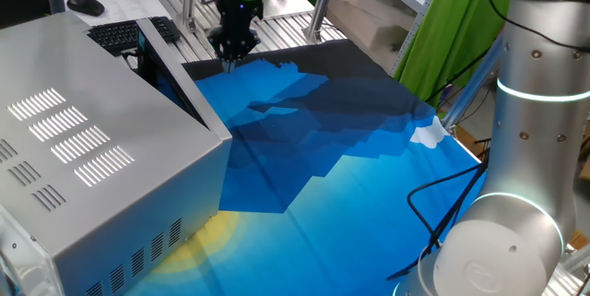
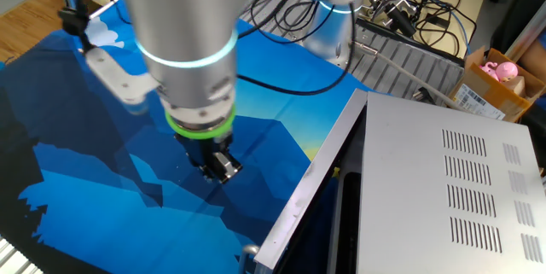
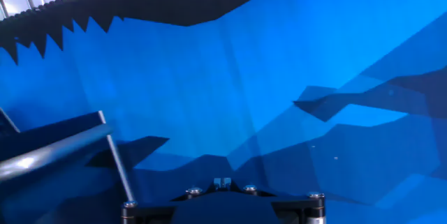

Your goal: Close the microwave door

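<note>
Close in the foreground, the microwave [image 1: 83, 148] — silver-grey box with vent slots on top and side. At its front, the microwave door [image 1: 175, 70] standing partly ajar, silver rim outward, dark inner face turned toward the cavity. Beyond, over the blue cloth [image 1: 350, 148], the gripper [image 1: 230, 59] hanging just beside the door's free edge — jaws seemingly near together, holding nothing, though spread cannot be judged. Farthest back, a black keyboard [image 1: 120, 33].
</note>
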Tool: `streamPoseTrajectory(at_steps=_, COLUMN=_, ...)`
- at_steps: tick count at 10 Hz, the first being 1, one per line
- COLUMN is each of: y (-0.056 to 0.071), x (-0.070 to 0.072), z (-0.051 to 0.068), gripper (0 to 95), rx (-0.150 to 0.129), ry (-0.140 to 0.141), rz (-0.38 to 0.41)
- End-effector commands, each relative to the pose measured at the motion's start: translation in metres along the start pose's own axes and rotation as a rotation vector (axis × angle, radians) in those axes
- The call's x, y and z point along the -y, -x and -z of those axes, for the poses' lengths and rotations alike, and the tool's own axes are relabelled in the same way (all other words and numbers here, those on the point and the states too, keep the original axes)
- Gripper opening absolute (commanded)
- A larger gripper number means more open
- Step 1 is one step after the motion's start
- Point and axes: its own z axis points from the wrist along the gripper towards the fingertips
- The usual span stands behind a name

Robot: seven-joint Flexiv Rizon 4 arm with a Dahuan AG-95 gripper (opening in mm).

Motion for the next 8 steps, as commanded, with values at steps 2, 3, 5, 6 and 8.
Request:
streamPoseTrajectory(at_steps=2, y=0.002, x=0.0, z=0.0, gripper=0.0, rx=0.015, ry=-0.088, rz=0.18)
streamPoseTrajectory(at_steps=3, y=0.002, x=0.0, z=0.0, gripper=0.0, rx=0.0, ry=-0.099, rz=0.181)
streamPoseTrajectory(at_steps=5, y=0.002, x=0.0, z=0.0, gripper=0.0, rx=-0.013, ry=0.034, rz=0.158)
streamPoseTrajectory(at_steps=6, y=0.002, x=0.0, z=0.0, gripper=0.0, rx=-0.02, ry=0.08, rz=0.141)
streamPoseTrajectory(at_steps=8, y=-0.001, x=-0.011, z=-0.001, gripper=0.0, rx=-0.026, ry=0.103, rz=0.129)
